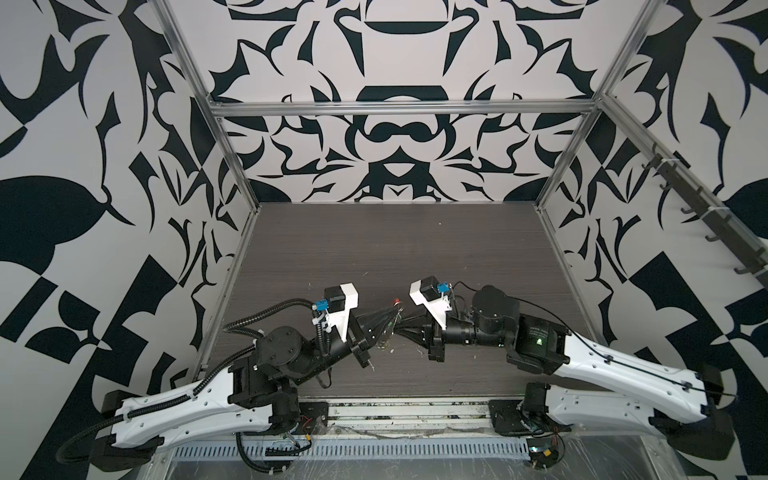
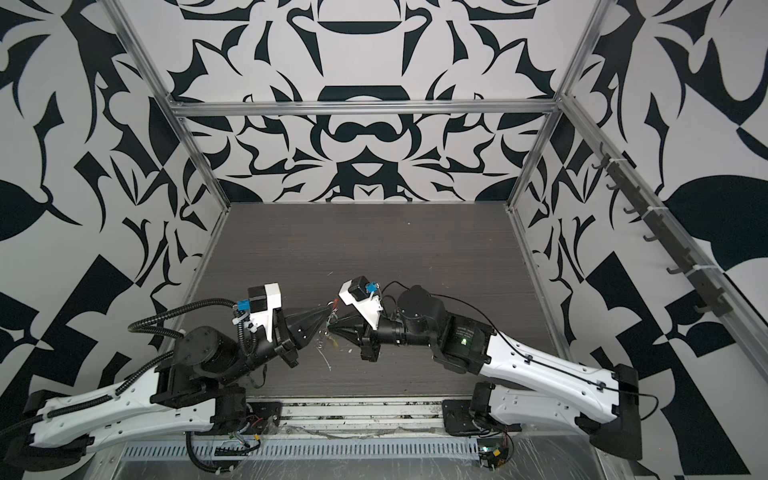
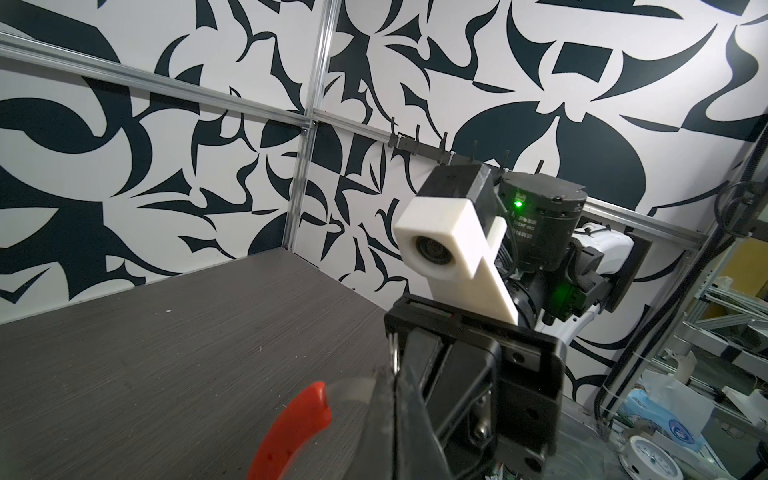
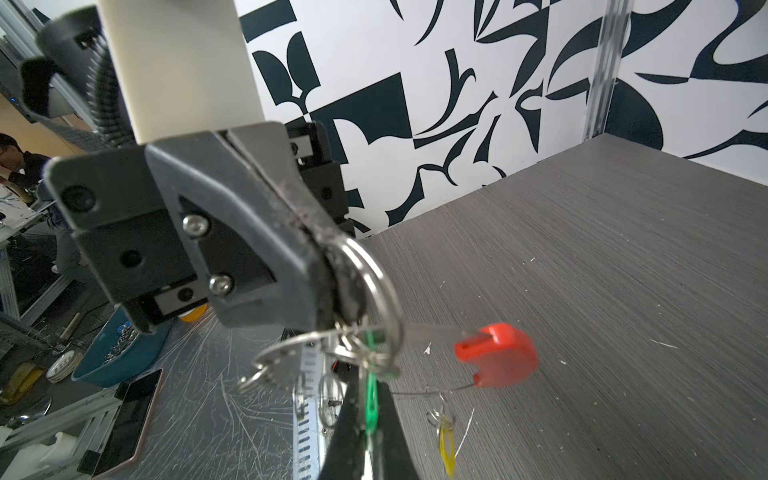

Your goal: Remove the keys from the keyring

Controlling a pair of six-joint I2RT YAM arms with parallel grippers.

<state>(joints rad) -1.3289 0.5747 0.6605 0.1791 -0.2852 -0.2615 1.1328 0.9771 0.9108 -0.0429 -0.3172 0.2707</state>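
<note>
Left gripper (image 1: 395,311) is being pressed shut on the keyring (image 4: 432,331), which is being held above the table (image 1: 374,249) near the front middle, between the two arms. The red sleeve (image 4: 496,355) is being carried just past that gripper's tip, on the far side. A cluster of small silver rings (image 4: 353,353) is being dangled under the same tip, and the green key (image 4: 372,399) is being hung among them. Its green tag is being pinched by the right gripper (image 1: 398,330), closed on it just beside the left one. The yellow key (image 4: 446,442) is being dangled from the keyring, just below both tips.
</note>
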